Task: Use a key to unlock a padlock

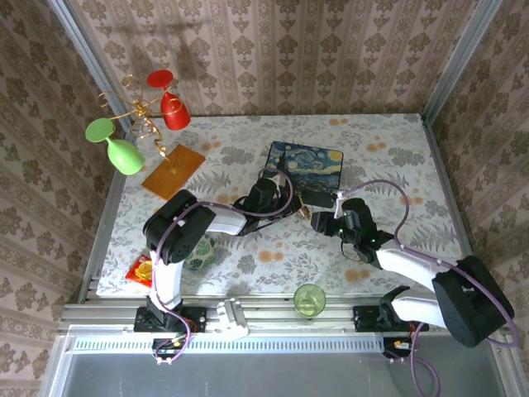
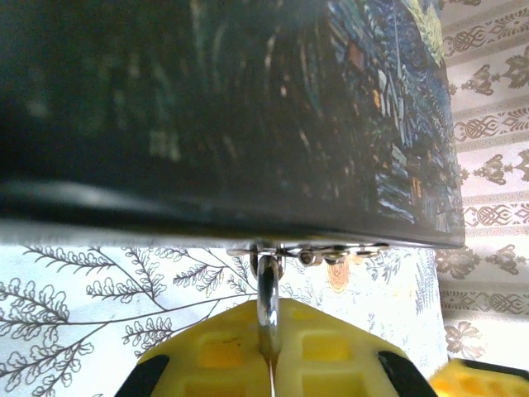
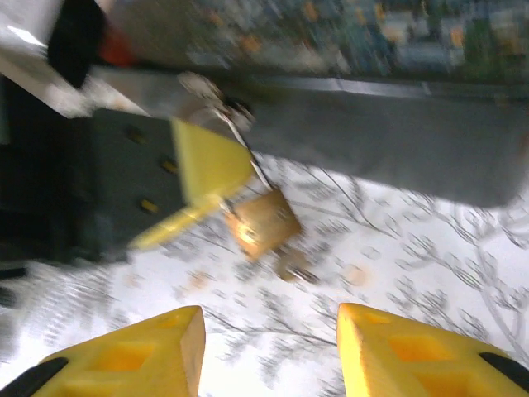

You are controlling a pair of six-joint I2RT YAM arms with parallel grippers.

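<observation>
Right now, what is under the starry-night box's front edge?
The padlock hangs from a hasp on the box, its silver shackle pinched in the left pincer. Its fingers cover part of the shackle; the keyhole is blurred.

No text, number or brand can be read anywhere. The red packet [image 1: 140, 270], well left of the box [image 1: 304, 165], carries markings too small to make out. The padlock [image 3: 263, 223], hanging just at the box's front edge, is blurred, so any stamp on its brass face is illegible.
</observation>
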